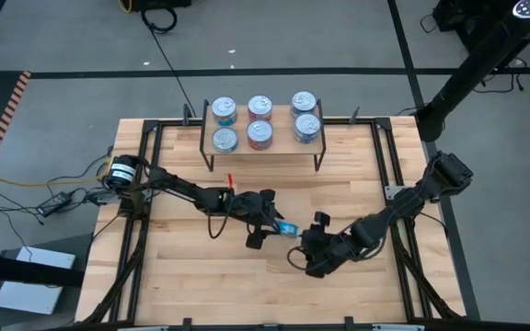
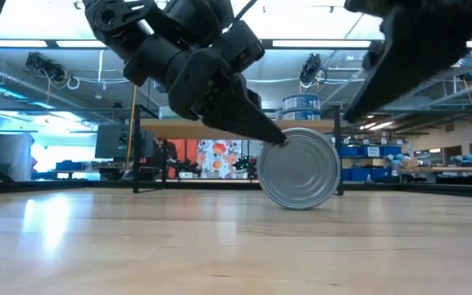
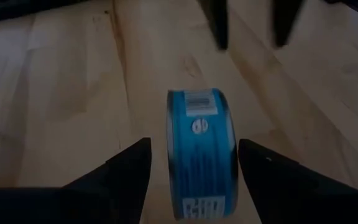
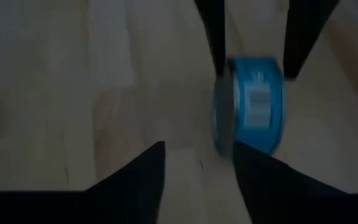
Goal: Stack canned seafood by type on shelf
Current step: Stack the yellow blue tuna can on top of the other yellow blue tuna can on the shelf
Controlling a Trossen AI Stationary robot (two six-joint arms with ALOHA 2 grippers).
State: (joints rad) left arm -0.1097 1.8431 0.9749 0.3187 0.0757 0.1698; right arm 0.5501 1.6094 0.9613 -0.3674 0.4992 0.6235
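Six cans (image 1: 259, 121) sit on the shelf (image 1: 280, 147) in two rows. In front of the shelf a blue can (image 2: 299, 168) stands on edge on the table (image 1: 191, 276) between my left gripper (image 1: 267, 230), fingers apart, ungripped. My right gripper (image 1: 307, 246) hovers beside it, fingers apart, empty. It's left to shelve.

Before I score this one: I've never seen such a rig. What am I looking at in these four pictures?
Two robot arms work at a wooden table. One picture looks straight down, one looks level across the tabletop, and two come from cameras on the arms' wrists. At the back, a small shelf carries six cans. Mid-table, a blue can stands on its edge. The left gripper has its jaws open on either side of it. The right gripper, jaws open and empty, faces it from the other side. Nothing is lifted.
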